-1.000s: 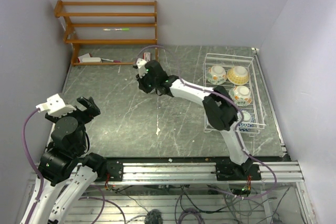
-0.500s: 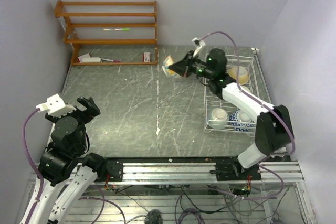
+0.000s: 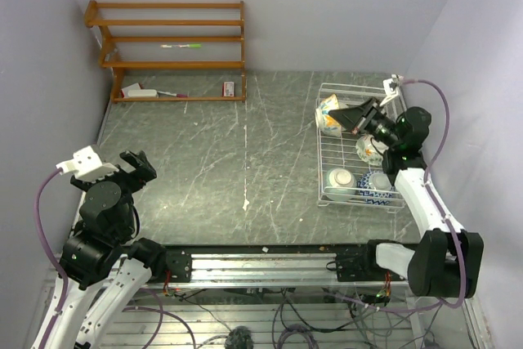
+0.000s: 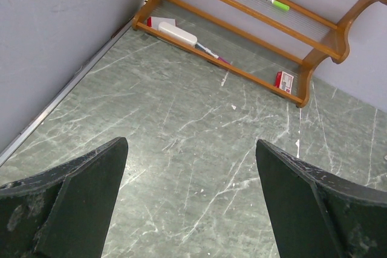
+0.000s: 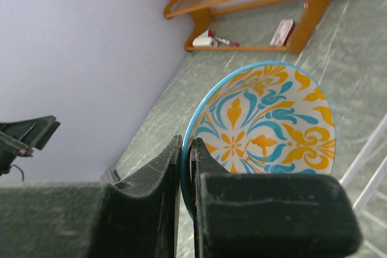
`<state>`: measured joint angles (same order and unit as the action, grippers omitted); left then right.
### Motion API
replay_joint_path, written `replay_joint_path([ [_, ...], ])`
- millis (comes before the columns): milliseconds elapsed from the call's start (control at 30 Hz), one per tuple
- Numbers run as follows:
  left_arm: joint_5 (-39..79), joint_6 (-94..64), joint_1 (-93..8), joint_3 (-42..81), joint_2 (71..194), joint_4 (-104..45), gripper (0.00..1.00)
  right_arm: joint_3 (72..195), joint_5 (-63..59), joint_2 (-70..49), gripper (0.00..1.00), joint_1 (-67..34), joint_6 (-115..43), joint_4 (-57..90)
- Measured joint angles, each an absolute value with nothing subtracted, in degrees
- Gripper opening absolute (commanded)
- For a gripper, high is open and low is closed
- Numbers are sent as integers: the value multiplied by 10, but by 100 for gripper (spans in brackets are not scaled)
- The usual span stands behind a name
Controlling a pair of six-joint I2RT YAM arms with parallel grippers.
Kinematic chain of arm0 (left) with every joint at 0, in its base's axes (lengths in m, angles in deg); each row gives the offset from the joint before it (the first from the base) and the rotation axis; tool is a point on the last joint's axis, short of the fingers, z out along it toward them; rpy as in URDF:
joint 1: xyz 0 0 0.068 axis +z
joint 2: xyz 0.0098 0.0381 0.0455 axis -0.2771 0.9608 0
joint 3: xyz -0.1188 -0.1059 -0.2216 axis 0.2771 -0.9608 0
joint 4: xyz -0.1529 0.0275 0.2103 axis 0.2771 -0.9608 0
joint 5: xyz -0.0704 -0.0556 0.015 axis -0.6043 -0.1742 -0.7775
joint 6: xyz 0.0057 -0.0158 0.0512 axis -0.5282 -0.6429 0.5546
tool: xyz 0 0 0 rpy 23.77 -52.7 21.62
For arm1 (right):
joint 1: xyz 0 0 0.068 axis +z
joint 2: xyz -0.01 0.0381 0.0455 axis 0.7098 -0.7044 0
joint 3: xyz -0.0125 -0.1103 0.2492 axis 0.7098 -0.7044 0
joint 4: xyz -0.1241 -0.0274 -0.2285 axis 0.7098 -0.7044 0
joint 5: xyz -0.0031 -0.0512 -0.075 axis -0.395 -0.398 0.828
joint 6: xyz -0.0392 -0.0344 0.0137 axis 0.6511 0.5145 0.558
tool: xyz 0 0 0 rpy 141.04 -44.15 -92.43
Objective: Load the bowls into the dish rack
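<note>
Right arm: raised and reaching along the table's right side, right gripper (image 3: 343,118) clamped on the rim of a painted bowl (image 3: 328,114), held on edge at the far-left corner of the dish rack (image 3: 320,171). Left arm: folded near its base, left gripper (image 4: 190,149) jaws spread wide.

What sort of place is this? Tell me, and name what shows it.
Probably a lab test cell, not a kitchen: plain walls box in the table, two robot arms bolt to a metal rail, cables hang loose.
</note>
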<state>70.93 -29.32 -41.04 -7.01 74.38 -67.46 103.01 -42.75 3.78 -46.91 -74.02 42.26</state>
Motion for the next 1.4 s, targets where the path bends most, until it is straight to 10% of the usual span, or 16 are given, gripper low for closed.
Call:
replay_joint_path([
  [667, 703, -293, -410, -70, 754, -671, 98, 815, -497, -220, 9, -616, -1259, 1032],
  [1400, 704, -293, -410, -70, 754, -671, 98, 881, -441, -181, 13, -620, -986, 679],
])
